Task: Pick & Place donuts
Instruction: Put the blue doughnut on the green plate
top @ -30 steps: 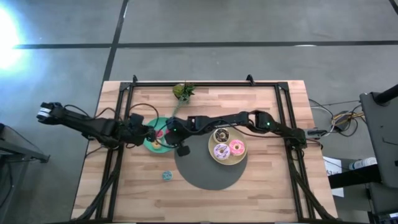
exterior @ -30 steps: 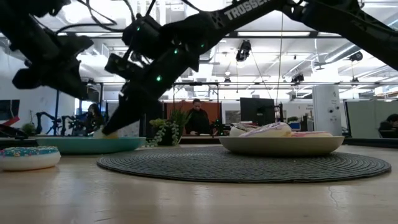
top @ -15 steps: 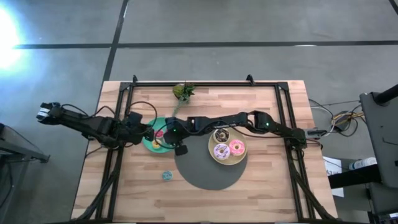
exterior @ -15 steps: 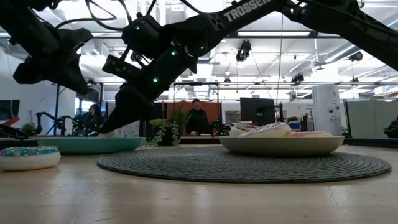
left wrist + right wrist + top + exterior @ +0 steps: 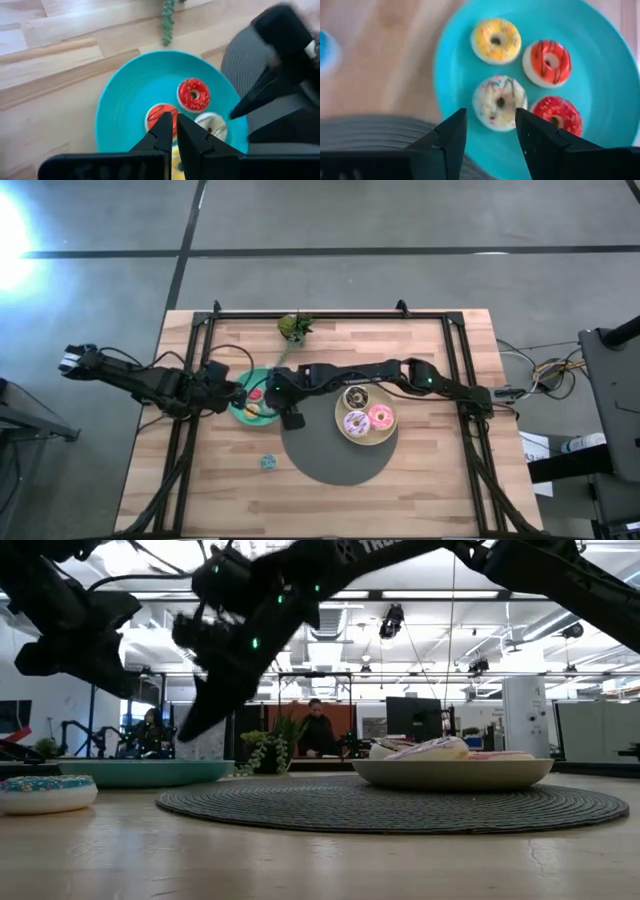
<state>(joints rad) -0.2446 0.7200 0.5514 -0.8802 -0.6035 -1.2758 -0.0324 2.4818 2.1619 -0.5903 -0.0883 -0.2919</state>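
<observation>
A teal plate (image 5: pixel 243 408) holds several tiny donuts: yellow (image 5: pixel 495 41), orange (image 5: pixel 550 62), red (image 5: pixel 559 114) and white sprinkled (image 5: pixel 500 102), each lying flat. My right gripper (image 5: pixel 490 132) hovers open just above the white one, its fingers on either side and clear of it. My left gripper (image 5: pixel 173 126) is shut and empty, over the plate's left rim. A blue donut (image 5: pixel 267 463) lies on the wood toward the table's near edge. A pale-yellow plate (image 5: pixel 341 430) carries the pink (image 5: pixel 381 417), lilac (image 5: pixel 356 422) and brown-and-white (image 5: pixel 355 397) donuts.
A round grey mat (image 5: pixel 335 455) lies under the pale-yellow plate, right of the teal one. A little green plant (image 5: pixel 294 327) stands at the far edge. Black frame rails (image 5: pixel 190 380) run along the table's sides. People (image 5: pixel 318 730) show in the room behind.
My right gripper has opened over the teal plate, leaving the white sprinkled donut lying there. My left gripper has stayed shut beside the plate.
</observation>
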